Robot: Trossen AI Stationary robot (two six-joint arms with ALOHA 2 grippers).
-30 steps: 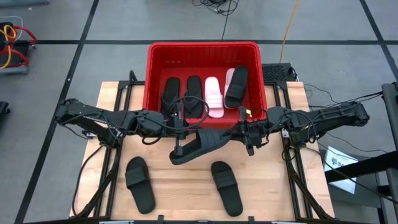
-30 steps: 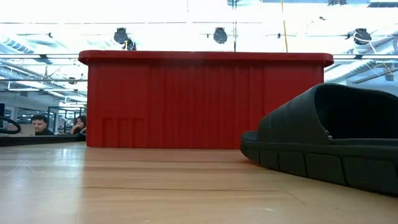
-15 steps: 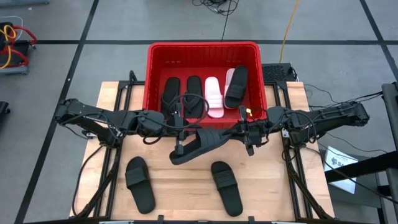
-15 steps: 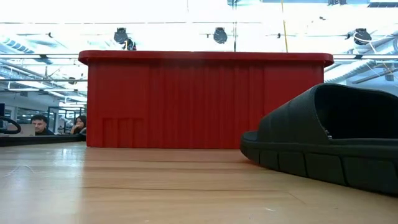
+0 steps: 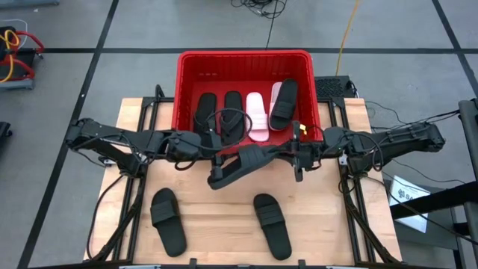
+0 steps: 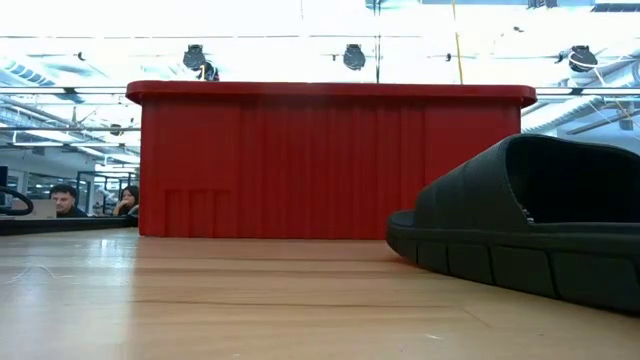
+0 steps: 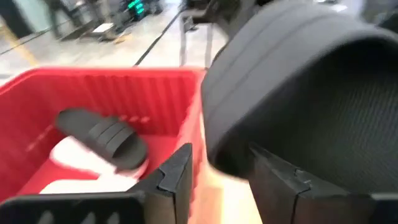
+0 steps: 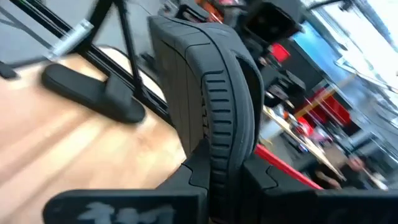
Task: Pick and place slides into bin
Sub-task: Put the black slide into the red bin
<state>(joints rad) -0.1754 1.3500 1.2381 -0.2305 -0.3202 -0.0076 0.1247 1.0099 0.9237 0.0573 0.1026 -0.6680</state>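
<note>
1. Right gripper point(image 5: 293, 153) sat above the table just in front of the big red ribbed plastic bin point(image 5: 187, 82), fingers pinched on one end of a black foam slide point(image 5: 240, 164) held off the wood.
2. Right wrist view confirmed it: the two dark fingers point(image 8: 193, 177) were clamped on the ribbed sole edge of that slide point(image 8: 214, 93).
3. Left gripper point(image 5: 213, 163) was at the slide's other end, over mid-table. In the left wrist view its fingers point(image 7: 177, 177) stood spread apart, the slide point(image 7: 298, 93) sitting just beyond them; contact I couldn't tell.
4. High view only: four or five slides lay side by side in the bin, two black thong flip-flops point(image 5: 219, 116), a light pink slide point(image 5: 257, 116), and another black slide point(image 5: 284, 103) on top of a second pink one.
5. High view also showed two more black slides on the light wooden table point(image 5: 336, 224), one front-left point(image 5: 168, 220), one front-centre point(image 5: 272, 225), well apart.
6. Low view showed no arms, just the bin's front wall point(image 6: 330, 160) and a black slide point(image 6: 520, 220) resting flat on the table close to the camera, chunky segmented sole.
7. Low view also caught two people point(image 6: 95, 200) seated far back in the room.
</note>
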